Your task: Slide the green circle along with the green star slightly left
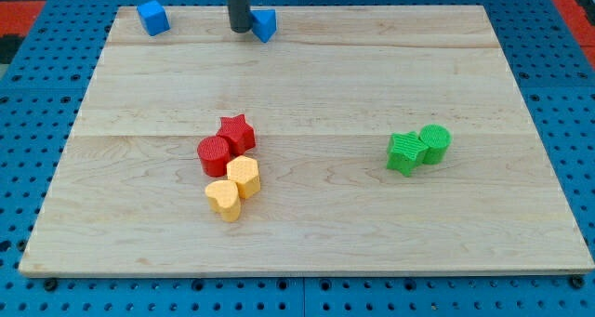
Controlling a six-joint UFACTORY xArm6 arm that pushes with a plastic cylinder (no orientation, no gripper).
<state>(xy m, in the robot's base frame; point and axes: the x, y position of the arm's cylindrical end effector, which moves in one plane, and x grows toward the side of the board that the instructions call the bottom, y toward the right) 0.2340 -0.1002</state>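
Yellow heart [222, 199] sits nearest; green star [404, 152] and green circle [434, 141] touch, well right of it. No jaws, just my tip [241, 29], far off. Approach circle's right side, push gently left.

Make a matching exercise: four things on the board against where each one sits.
1. green star
2. red star
3. blue cube
4. my tip

A. top left corner
B. touching the green circle, on its left
C. beside the blue block at the top edge
D. above the red circle

Pairs: 1-B, 2-D, 3-A, 4-C
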